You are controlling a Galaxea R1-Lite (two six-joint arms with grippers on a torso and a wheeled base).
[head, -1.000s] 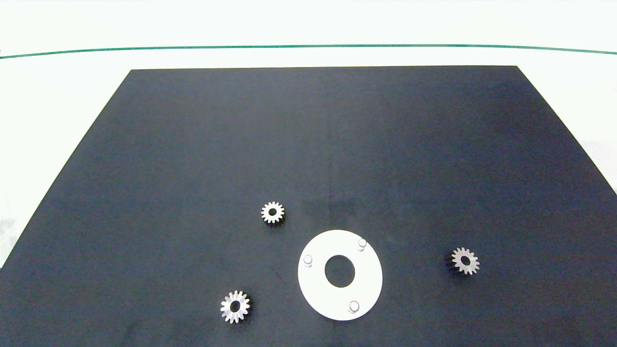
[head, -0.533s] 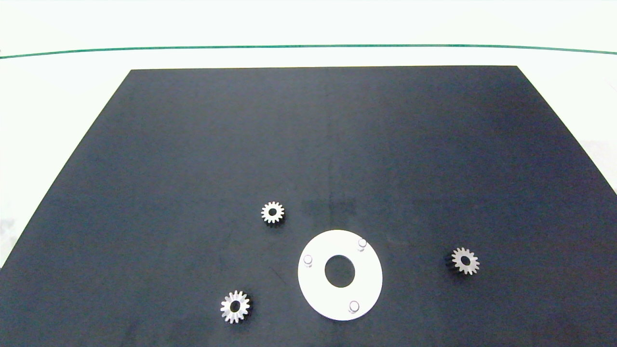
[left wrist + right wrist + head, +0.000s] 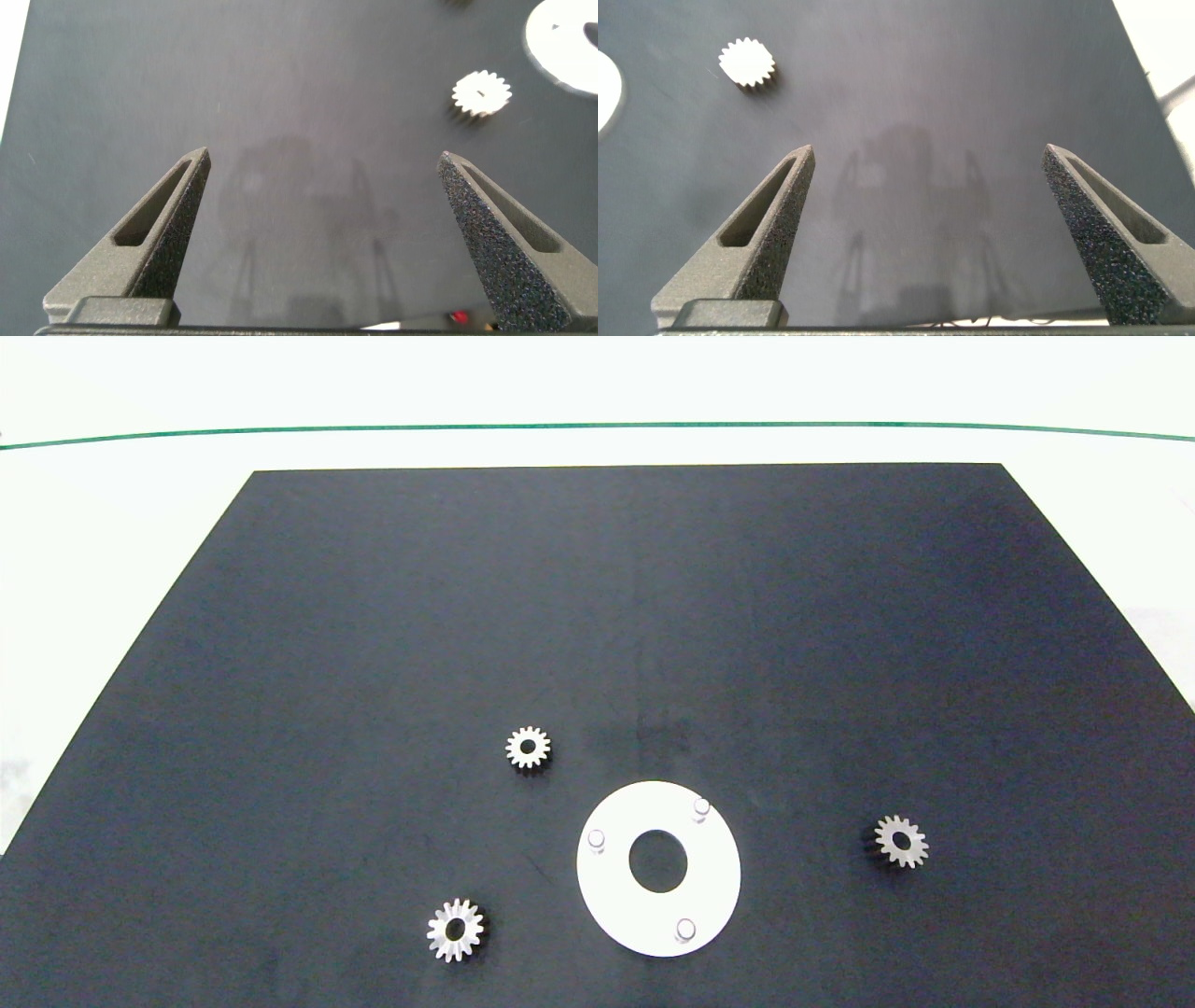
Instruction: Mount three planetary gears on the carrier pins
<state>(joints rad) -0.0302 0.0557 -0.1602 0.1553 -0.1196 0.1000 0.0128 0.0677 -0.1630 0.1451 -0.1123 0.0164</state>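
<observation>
All 3 planetary gears lie flat on the black mat, none on the carrier pins: 1 behind-left of the white disc, 1 front-left, 1 well right. The 3 pins stand bare. Left gripper and right gripper hover above the mat, jaws spread wide, empty. No writing shows.
</observation>
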